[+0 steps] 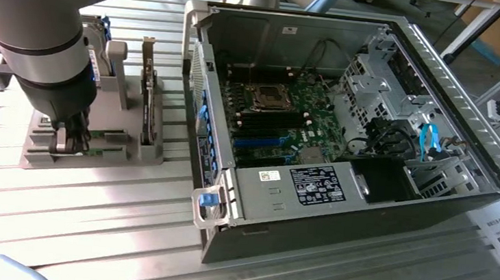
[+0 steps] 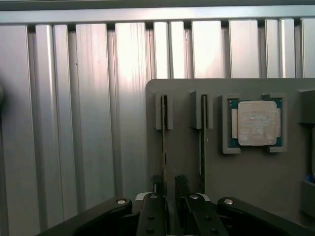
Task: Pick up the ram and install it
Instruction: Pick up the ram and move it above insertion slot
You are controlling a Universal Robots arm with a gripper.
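Pincer (image 2: 169, 183) is down at the edge of the grey holder (image 2: 246, 182), straddling the ram (image 2: 164, 142), which stands edge-on in the holder's outermost slot. The fingers look open, with a sliver of gap beside the stick. Its lower end is hidden behind the fingers. A second stick (image 2: 203, 142) sits one slot inward, and the arm blocks part of the holder from outside.

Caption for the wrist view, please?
Black gripper straddles a thin green edge-on ram stick in its grey holder, beside a square silver processor.
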